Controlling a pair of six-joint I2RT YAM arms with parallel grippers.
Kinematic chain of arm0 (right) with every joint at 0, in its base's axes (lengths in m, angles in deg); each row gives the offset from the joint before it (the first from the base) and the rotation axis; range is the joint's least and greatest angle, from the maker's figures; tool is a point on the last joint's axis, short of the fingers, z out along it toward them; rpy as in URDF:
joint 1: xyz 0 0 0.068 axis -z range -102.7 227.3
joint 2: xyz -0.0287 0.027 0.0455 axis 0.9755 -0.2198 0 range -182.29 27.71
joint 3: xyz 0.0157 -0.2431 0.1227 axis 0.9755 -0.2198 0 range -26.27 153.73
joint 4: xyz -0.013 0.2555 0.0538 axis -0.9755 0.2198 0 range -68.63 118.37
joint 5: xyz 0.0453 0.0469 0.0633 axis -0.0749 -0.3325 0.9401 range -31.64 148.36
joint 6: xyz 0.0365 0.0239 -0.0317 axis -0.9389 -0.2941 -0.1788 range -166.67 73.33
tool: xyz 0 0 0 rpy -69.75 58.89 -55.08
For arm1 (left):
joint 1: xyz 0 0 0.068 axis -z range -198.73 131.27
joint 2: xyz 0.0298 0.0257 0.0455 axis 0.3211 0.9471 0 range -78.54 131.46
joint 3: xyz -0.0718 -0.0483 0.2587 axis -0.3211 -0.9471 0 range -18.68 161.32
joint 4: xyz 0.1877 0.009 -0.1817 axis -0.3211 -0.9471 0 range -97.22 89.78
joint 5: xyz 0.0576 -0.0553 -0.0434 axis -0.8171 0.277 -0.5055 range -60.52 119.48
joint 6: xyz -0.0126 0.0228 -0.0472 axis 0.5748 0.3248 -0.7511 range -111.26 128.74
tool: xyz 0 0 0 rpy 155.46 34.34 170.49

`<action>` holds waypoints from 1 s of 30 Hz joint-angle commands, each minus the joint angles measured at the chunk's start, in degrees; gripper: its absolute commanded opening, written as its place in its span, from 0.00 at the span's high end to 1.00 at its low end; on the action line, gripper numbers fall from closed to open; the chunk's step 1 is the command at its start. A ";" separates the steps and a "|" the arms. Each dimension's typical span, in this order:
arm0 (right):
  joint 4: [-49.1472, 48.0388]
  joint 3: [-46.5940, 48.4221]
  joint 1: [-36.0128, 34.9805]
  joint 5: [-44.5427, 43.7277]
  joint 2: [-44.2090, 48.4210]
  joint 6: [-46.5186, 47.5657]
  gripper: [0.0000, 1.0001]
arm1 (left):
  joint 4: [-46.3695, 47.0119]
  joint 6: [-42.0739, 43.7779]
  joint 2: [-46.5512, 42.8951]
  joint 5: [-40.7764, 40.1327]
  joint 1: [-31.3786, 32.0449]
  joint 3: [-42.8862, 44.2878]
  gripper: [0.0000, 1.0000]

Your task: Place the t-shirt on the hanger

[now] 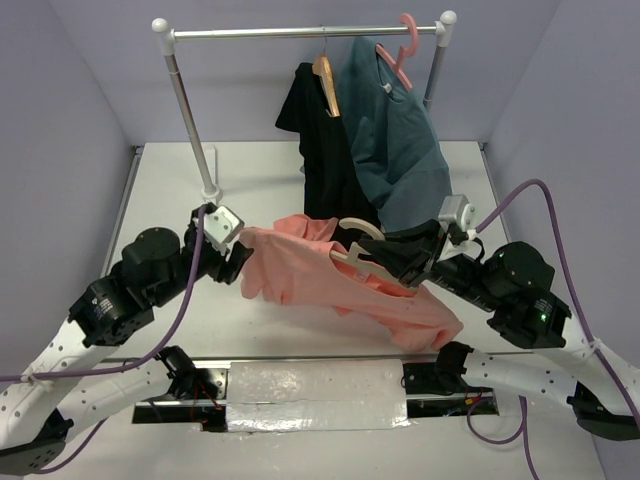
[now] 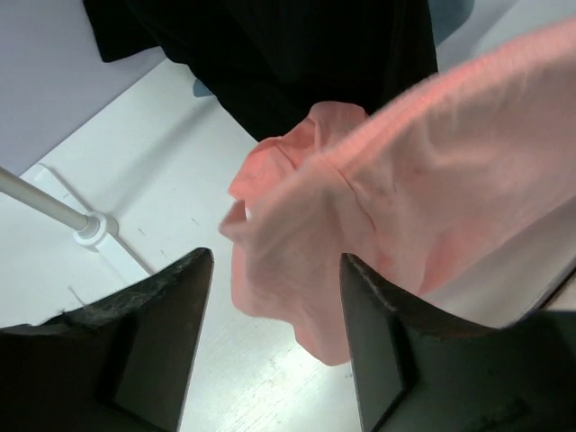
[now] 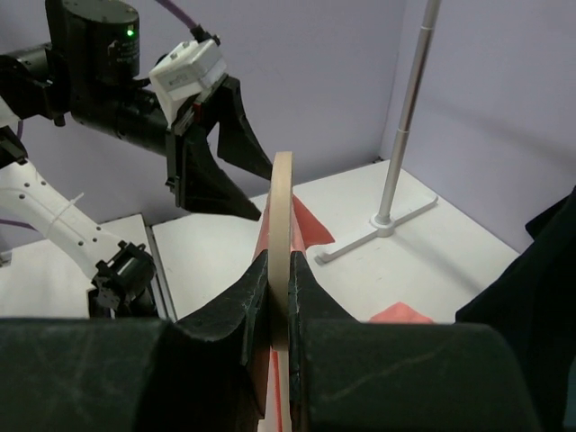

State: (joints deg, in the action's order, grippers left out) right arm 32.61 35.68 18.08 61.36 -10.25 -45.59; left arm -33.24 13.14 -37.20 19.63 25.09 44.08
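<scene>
Hanging above table centre, t-shirt drapes over hanger. Right gripper, at shirt's 3 o'clock, pinches hanger edge-on. Left gripper, at 9 o'clock, jaws spread, cloth just ahead, ungripped. Rack with black shirt and teal shirt at 12 o'clock.

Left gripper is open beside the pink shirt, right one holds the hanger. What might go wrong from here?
1. The t-shirt lies only loosely over the hanger, and the open left gripper is not holding it, so it may slide off.
2. The right gripper pinches the hanger's thin edge; the cloth's weight might twist it.
</scene>
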 commanded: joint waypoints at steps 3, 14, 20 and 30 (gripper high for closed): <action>-3.07 3.17 0.16 -1.69 1.30 0.76 1.00 | 1.02 -2.38 -0.12 2.64 0.13 -1.41 0.22; -3.25 3.88 0.16 -1.24 1.92 0.68 1.00 | 4.01 -6.14 5.32 1.42 -0.48 -4.67 0.88; -2.98 4.14 0.16 -2.92 2.45 1.47 1.00 | 3.48 -7.56 3.58 -4.64 -1.54 -4.93 1.00; -1.05 6.68 0.16 -5.64 2.27 2.78 1.00 | 3.22 -9.68 3.39 -12.39 -4.26 -5.02 1.00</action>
State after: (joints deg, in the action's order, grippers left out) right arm 33.73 37.80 18.08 57.49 -8.52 -44.21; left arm -31.62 4.90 -33.81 11.52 22.03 38.90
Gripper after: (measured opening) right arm 0.125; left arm 0.040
